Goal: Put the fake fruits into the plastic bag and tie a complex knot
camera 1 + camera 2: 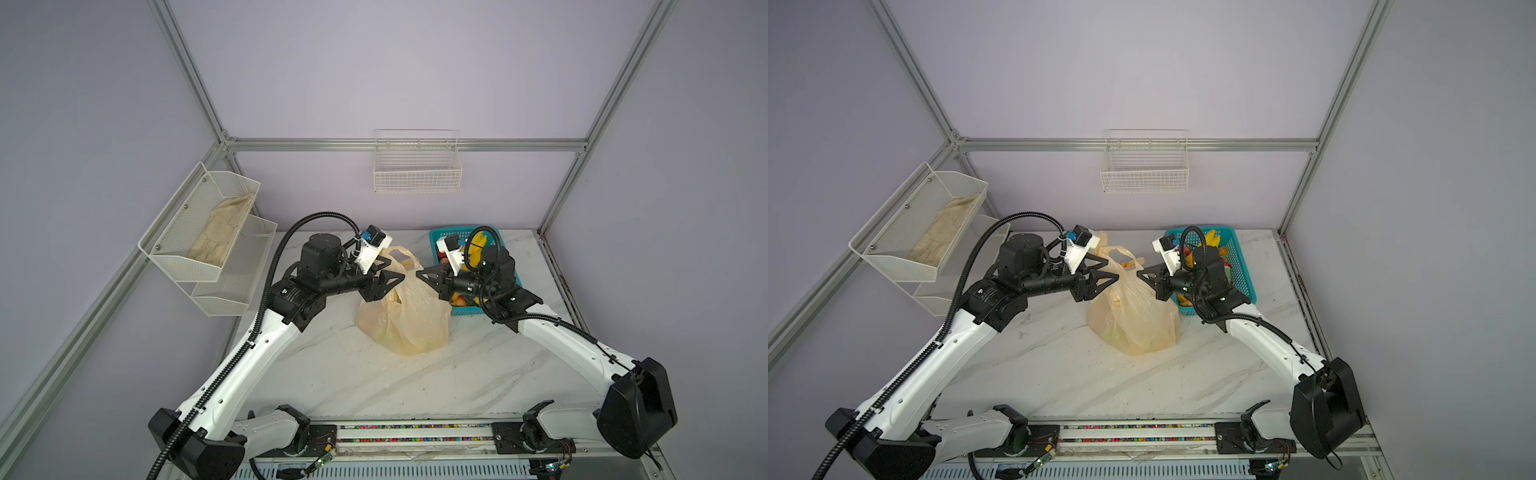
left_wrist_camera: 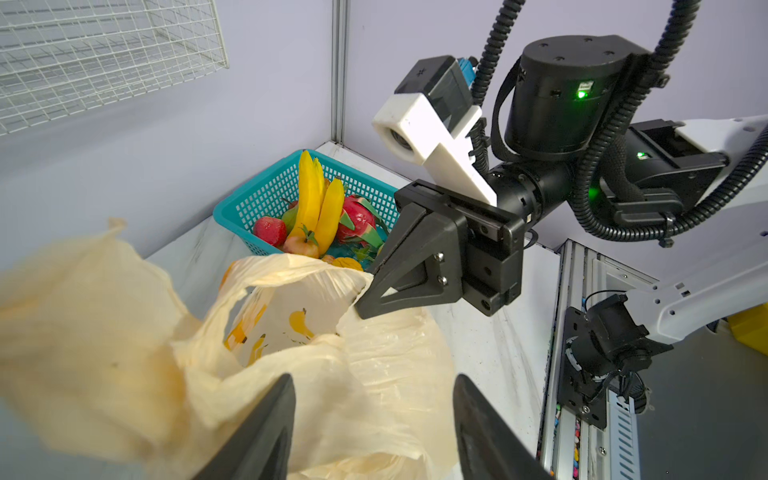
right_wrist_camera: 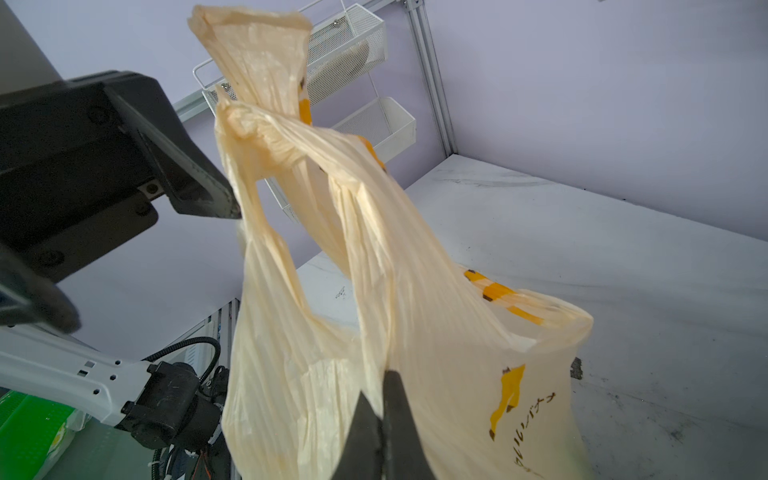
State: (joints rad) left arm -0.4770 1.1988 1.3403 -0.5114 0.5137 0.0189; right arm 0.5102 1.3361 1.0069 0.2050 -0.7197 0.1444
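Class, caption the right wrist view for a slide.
Right gripper shut on the plastic bag; its two handles stand untied beside the open left gripper.

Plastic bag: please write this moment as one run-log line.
plastic bag: on table, untied | right jaws: shut on bag rim | left jaws: open at handle | teal basket: holds fake fruits

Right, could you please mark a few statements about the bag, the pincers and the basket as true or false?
1. The right pincer is shut on the plastic bag. True.
2. The left pincer is shut. False: its jaws stand apart at the bag.
3. The teal basket holds no fruit. False: bananas, a strawberry and a dragon fruit lie in it.
4. The plastic bag rests on the table. True.
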